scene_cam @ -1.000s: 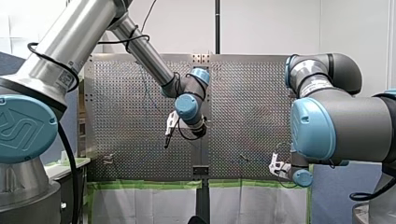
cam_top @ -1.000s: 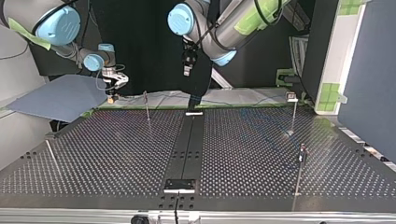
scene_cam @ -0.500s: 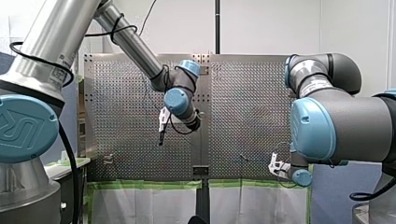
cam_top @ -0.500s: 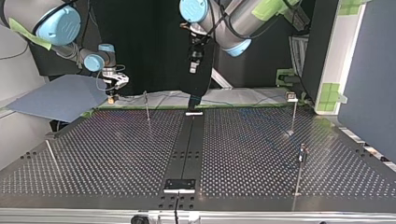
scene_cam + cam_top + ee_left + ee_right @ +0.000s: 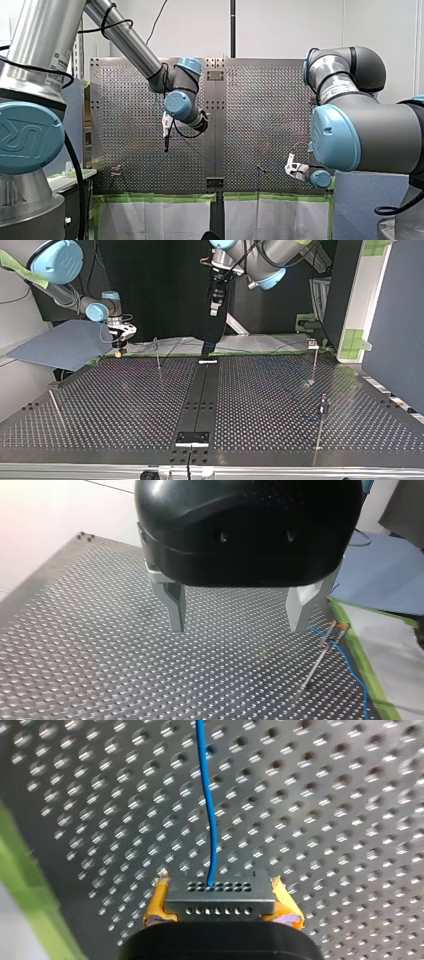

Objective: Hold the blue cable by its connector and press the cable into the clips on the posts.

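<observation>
1. A post (image 5: 116,171) stands by the green-taped edge of the table (image 5: 140,100), toward its left corner in the front view. It is well apart from the blue cable (image 5: 211,815). Reaching it likely means drawing the cable along that whole edge. With too little slack the line could go taut and lean on a post.

2. My left gripper (image 5: 237,628) hangs high over the middle of the table, its metal fingers apart with nothing between them. If it comes down to help press, a finger could strike a thin post or pin the cable against the holes.

3. A second post (image 5: 320,652) stands by the same edge, further right, and the cable runs close past it toward the green tape (image 5: 372,680). I cannot tell whether the cable sits in the clip (image 5: 340,626) at the top of this post. A sideways pull here could bend the post. It could also slide the cable past the clip instead of into it.

4. My right gripper (image 5: 220,909) is low at the right corner of that edge. Its yellow pads are clamped on the connector (image 5: 220,892), and the cable leaves the connector through a single hole. A hard tug would load that thin joint, and the connector could twist or slip between the pads.
</observation>
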